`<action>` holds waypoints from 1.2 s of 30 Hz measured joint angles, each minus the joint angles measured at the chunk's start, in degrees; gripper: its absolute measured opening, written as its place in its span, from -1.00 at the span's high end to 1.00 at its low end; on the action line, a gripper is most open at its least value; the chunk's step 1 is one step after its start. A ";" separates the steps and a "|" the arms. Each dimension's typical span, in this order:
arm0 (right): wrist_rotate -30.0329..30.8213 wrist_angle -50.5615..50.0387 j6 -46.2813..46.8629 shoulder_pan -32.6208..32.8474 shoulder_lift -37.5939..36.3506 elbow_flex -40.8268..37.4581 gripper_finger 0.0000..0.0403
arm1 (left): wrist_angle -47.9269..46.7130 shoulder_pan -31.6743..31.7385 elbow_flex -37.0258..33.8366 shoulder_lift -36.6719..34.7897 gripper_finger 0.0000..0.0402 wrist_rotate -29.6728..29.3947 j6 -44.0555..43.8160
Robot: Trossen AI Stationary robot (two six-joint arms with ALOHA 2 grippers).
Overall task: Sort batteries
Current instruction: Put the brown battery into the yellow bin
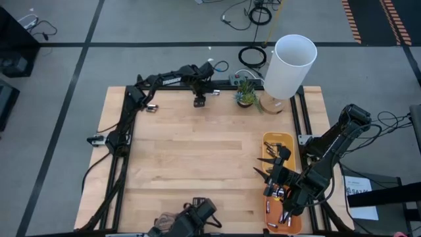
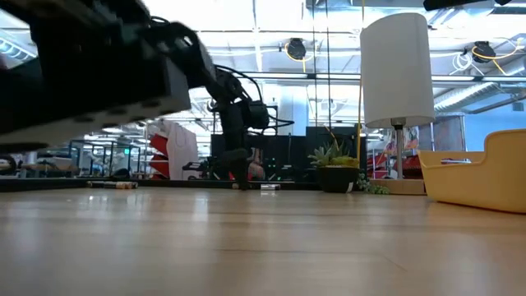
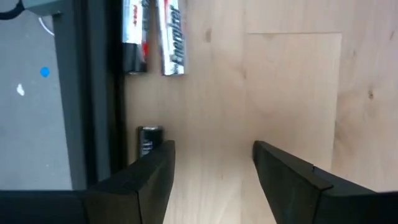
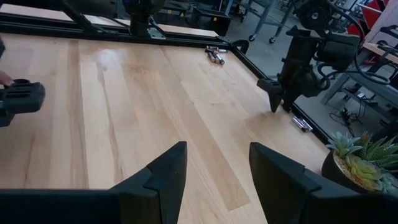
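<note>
At the far edge of the table (image 1: 197, 151) we see the left pincer (image 3: 214, 149) hanging just above the wood, its fingers (image 3: 149, 171) spread and released with only bare board between them. Two silver batteries (image 3: 155, 34) lie side by side close to the black rail (image 3: 99, 93) of the table frame, forward of the fingertips. A short dark cell (image 3: 149, 140) sits nearer, just outside one finger on the rail side. All three have their long axes running along the rail, roughly in line with the way the pincer points. We judge, then, that the pincer must shift sideways toward the rail, and its jaws already stand across the cells' length. Further right, the right pincer (image 4: 217, 152) is released too, holding nothing. In the high view it hovers over the near right corner, about where the yellow tray (image 1: 277, 139) meets the orange tray (image 1: 293, 224). From there the far-edge batteries are well apart across the table, so the left arm is clearly the nearer one for the pick.
</note>
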 joint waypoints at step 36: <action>0.31 0.01 4.52 -3.02 -0.02 -4.98 0.17 | 5.65 2.16 -2.59 -1.77 -0.15 -2.78 2.95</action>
